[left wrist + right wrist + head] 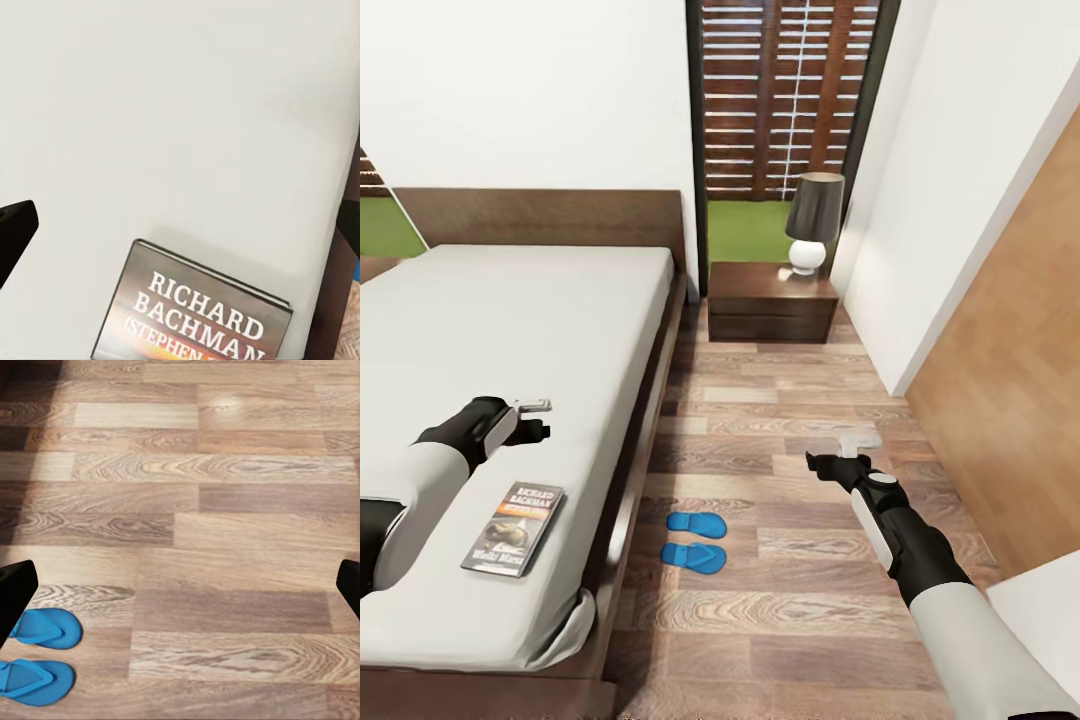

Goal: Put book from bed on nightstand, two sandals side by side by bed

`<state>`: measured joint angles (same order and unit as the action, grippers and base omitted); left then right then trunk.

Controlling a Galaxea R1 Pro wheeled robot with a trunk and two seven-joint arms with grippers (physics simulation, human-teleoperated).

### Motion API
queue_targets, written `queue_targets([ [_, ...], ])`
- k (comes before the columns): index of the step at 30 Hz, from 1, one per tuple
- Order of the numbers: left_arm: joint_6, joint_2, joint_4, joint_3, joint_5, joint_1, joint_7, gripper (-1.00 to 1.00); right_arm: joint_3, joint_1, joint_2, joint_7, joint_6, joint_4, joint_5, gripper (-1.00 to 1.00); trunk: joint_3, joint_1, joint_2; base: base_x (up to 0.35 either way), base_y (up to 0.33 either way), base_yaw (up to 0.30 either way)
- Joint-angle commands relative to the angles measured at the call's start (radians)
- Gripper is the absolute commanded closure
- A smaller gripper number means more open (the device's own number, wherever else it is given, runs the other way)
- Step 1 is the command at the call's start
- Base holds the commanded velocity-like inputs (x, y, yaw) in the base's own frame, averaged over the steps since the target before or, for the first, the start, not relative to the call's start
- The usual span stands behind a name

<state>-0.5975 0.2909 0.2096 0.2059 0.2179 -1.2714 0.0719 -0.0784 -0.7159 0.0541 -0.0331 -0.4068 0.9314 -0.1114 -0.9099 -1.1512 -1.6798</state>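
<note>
In the head view, one bed (pixel 530 330) with a dark-brown frame and light-grey mattress takes up the left side. One book (pixel 513 528) lies flat on the mattress near its near right corner. The left tool (pixel 538 418) hangs over the mattress just beyond the book, apart from it; whether its fingers are spread cannot be told here. Two blue sandals (pixel 695 540) lie side by side on the wood floor (pixel 800 600), just right of the bed frame. The right tool (pixel 838 455) hovers over the floor to the right of the sandals, well apart from them. One nightstand (pixel 770 300) stands at the far end beside the headboard, carrying one lamp (pixel 812 222) with a dark shade. One tall window (pixel 785 100) with slats rises behind it.

In the left wrist view, the book (pixel 199 315) rests on the grey mattress (pixel 180 112), its white lettering reading "RICHARD BACHMAN". Dark fingertips (pixel 15 229) sit at opposite edges, spread apart and holding nothing.

In the right wrist view, both sandals (pixel 37 652) lie on the floor (pixel 225 510) next to one fingertip (pixel 13 585); the fingers stand wide apart and empty.
</note>
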Motion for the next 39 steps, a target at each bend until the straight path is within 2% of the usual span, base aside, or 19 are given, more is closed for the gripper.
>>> queue_targets([
  [1, -0.005, 0.0, 0.002, 0.006, 0.011, 0.0, 0.006, -1.0, -0.003, 0.0, 0.001, -0.004, -0.004, 0.001, -0.01, -1.0, -0.006, -0.004, -0.008, 0.0, 0.0, 0.0],
  [39, -0.005, 0.004, 0.001, 0.006, 0.009, 0.0, 0.006, -1.0, -0.003, 0.0, 0.001, -0.004, -0.007, -0.004, -0.01, -1.0, -0.185, -0.15, -0.274, 0.0, 0.0, 0.0],
])
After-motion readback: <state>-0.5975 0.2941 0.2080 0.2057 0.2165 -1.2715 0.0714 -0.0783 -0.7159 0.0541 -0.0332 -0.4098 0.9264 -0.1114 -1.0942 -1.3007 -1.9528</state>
